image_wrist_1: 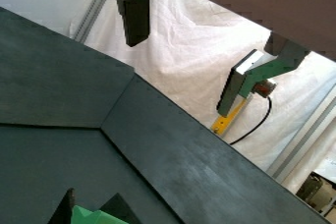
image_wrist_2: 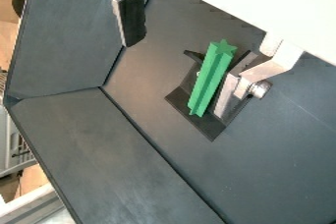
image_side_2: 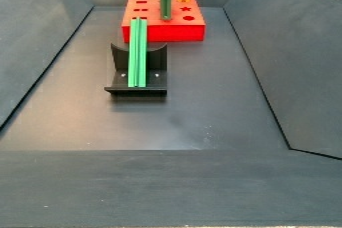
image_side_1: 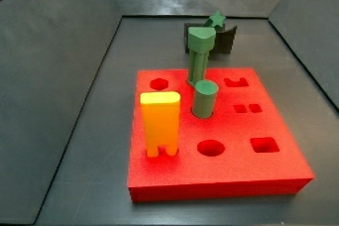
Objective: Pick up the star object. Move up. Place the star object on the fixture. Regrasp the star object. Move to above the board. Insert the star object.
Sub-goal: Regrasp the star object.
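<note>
Pincer (image_wrist_2: pixel 197 41): I read it as released, empty, raised clear above the fixture (image_side_2: pixel 138 82) | star (image_side_2: pixel 136 50): propped on the fixture, long axis leaning up along its wall, board (image_side_2: pixel 160 27) beyond | next, I judge: descend straight onto the star, fingers (image_wrist_2: pixel 130 17) straddling its bar, regrasp.

Even, diffuse light; soft shadows beside the fixture (image_side_2: pixel 136 80). White backdrop glares in a wrist view. Gripper (image_wrist_2: pixel 195 43) fingers slightly blurred.

You see the ridged green star object (image_side_2: pixel 138 52) on the black fixture (image_side_2: pixel 138 77); red board (image_side_1: pixel 219 166); yellow block (image_side_1: pixel 161 121); silver, dark-padded end effector (image_wrist_2: pixel 197 56) above.
</note>
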